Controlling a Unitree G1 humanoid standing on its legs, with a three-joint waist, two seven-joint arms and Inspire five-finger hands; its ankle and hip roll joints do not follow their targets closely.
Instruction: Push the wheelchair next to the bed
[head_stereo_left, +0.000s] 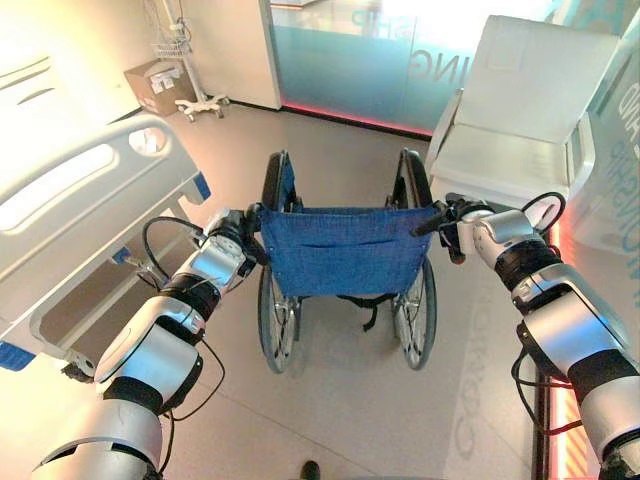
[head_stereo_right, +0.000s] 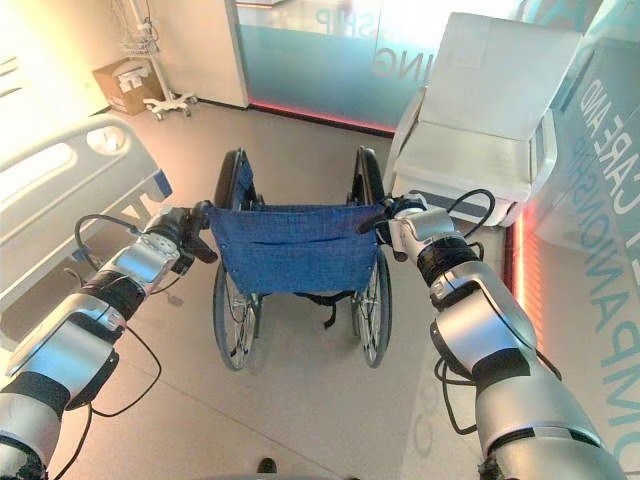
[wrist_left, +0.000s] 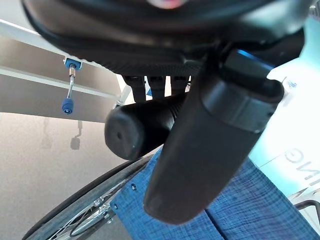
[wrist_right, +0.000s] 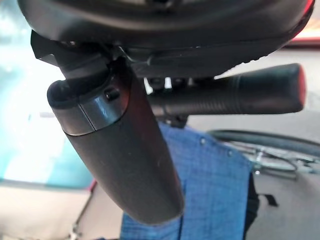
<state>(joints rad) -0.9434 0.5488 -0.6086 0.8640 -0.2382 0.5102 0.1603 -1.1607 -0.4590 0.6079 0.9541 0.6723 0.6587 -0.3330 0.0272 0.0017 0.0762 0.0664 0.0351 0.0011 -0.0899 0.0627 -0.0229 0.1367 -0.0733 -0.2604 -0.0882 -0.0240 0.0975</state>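
- Strong light comes through the frosted glass wall (head_stereo_left: 400, 60) at the far side, washing out its upper part.
- The bed (head_stereo_left: 70, 200) and the wall behind it glare warm and pale, with little detail.
- A red glow runs along the base of the glass wall and beside the white chair (head_stereo_left: 520, 110).
- The wheelchair (head_stereo_left: 345, 250) throws a soft shadow on the floor (head_stereo_left: 340, 400) beneath it.
- Straight edges bow toward the corners in the head views.
- In the wrist views, each hand's thumb is close, dark and soft-edged; the background is overexposed.
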